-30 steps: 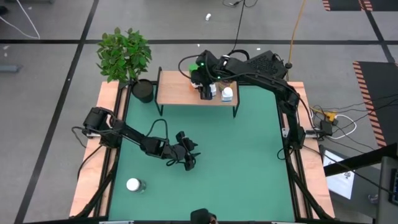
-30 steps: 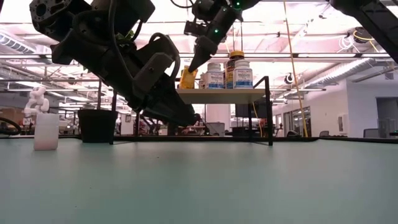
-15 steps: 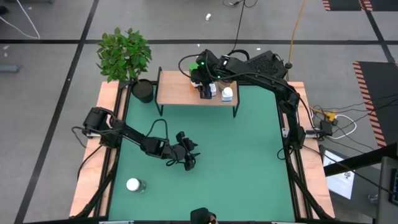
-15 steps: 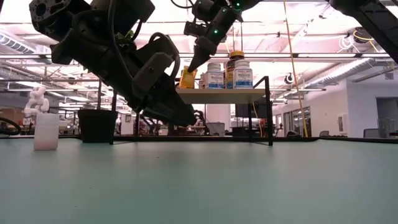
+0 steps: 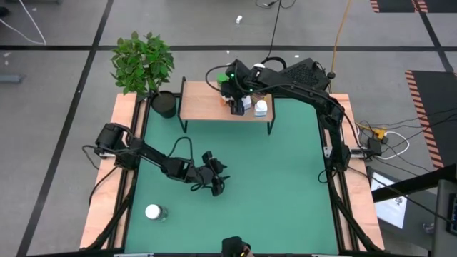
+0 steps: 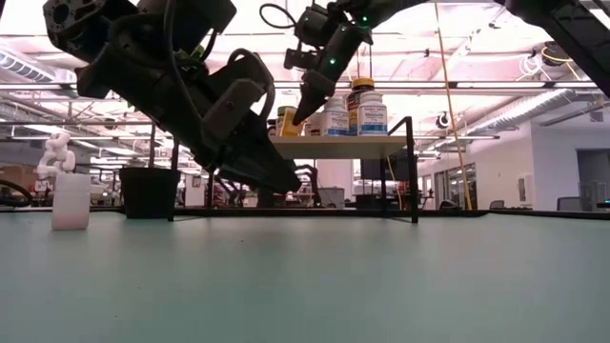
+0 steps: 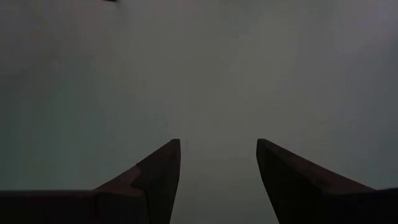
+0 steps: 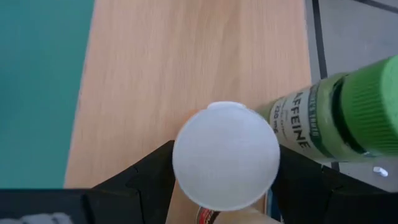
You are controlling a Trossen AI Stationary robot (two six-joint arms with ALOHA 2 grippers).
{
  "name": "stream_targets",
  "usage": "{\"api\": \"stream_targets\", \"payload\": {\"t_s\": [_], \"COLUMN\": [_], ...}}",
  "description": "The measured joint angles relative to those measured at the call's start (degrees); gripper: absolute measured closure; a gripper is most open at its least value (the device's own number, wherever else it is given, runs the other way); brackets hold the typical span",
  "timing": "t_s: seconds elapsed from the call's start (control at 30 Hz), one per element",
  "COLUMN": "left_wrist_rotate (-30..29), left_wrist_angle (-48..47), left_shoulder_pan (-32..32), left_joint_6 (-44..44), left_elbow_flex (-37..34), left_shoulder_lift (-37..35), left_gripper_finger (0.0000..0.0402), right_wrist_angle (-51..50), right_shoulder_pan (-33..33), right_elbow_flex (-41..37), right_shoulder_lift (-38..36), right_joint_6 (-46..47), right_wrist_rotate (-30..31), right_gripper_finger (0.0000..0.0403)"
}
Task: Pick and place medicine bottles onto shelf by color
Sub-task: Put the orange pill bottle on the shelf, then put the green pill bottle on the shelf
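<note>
Reading "AFEINE": green-capped bottle (image 8: 336, 115)

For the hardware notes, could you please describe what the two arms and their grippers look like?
Both arms are black and jointed, with looped black cables along them. The left gripper ends in two dark, wedge-shaped fingers tapering to points. The right gripper has similar dark fingers, and small green lights glow near its wrist.

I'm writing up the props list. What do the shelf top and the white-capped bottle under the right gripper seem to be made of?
The shelf top looks like light wood or wood-look laminate: pale streaked grain, matte. The white cap between the right gripper fingers looks like smooth, slightly translucent plastic, softly glowing. The bottle body below is hidden.
</note>
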Motion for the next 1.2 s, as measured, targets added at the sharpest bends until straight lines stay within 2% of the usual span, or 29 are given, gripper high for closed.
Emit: {"api": "stream_targets", "payload": {"t_s": [0.9,1.2], "left_wrist_rotate": [0.00,0.01], "left_wrist_angle": [0.01,0.00], "left_shoulder_pan": [0.00,0.00], "left_joint_6": [0.07,0.07], "left_elbow_flex": [0.00,0.00], "left_shoulder_lift": [0.00,0.00], "left_gripper_finger": [0.0190,0.0190], "right_wrist_angle": [5.96,6.26], "right_shoulder_pan": [0.11,0.09], "right_elbow_flex": [-0.09,-0.09], "right_shoulder_lift": [-0.24,-0.26], "right_joint_6": [-0.61,0.44], "right_wrist_rotate": [-0.20,0.02], "right_gripper_finger": [0.0172,0.0119]}}
